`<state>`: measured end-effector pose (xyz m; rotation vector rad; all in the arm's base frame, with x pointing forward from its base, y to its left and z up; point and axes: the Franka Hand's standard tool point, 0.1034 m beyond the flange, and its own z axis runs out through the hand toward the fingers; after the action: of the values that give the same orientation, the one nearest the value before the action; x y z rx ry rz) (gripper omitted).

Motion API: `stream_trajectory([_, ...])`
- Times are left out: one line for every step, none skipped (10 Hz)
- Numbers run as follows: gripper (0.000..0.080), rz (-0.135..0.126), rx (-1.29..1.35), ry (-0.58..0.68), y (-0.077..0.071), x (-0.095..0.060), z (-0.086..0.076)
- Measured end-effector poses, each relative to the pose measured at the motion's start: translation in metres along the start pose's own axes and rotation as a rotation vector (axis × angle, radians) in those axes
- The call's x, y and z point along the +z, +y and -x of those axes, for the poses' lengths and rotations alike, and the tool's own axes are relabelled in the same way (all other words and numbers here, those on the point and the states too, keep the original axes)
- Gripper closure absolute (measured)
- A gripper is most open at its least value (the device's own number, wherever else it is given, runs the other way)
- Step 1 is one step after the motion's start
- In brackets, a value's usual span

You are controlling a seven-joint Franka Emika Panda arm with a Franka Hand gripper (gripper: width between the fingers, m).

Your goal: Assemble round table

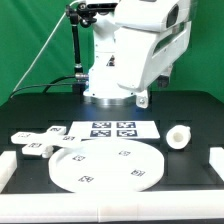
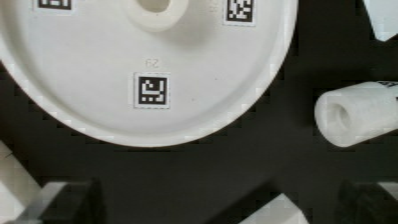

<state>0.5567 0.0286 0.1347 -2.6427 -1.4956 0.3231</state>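
The large white round disc (image 1: 105, 166) lies flat at the front of the black table, with small tags on it. It fills much of the wrist view (image 2: 107, 70). The short cylinder leg (image 1: 178, 136) lies at the exterior view's right and also shows in the wrist view (image 2: 361, 112). The cross-shaped foot piece (image 1: 35, 141) lies at the exterior view's left. My gripper (image 2: 217, 200) is open and empty, its dark fingers (image 2: 68, 203) wide apart, held above the table and touching no part. In the exterior view the arm's body hides the fingers.
The marker board (image 1: 110, 129) lies behind the disc, in front of the robot base. Plain white bars lie at the left (image 1: 6, 166) and right (image 1: 215, 160) edges. A small white corner (image 2: 270, 208) shows between my fingers.
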Motion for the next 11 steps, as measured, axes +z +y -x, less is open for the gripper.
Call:
stream_trajectory([0.015,0.0,0.0,0.0,0.0,0.0,0.0])
stream_trajectory([0.015,0.0,0.0,0.0,0.0,0.0,0.0])
stream_trajectory([0.015,0.0,0.0,0.0,0.0,0.0,0.0])
stream_trajectory([0.015,0.0,0.0,0.0,0.0,0.0,0.0])
stream_trajectory([0.015,0.001,-0.025,0.0,0.002,0.001,0.003])
stream_trajectory([0.015,0.01,-0.105,0.011,0.01,0.008,0.016])
stream_trajectory([0.015,0.027,-0.143,0.028,0.016,0.023,0.03])
stream_trajectory([0.015,0.051,-0.212,0.047,0.021,0.035,0.04])
stream_trajectory([0.015,0.099,-0.299,0.082,0.032,0.048,0.05])
stream_trajectory([0.015,0.098,-0.3,0.082,0.035,0.051,0.055])
stream_trajectory([0.015,0.099,-0.302,0.082,0.034,0.051,0.054])
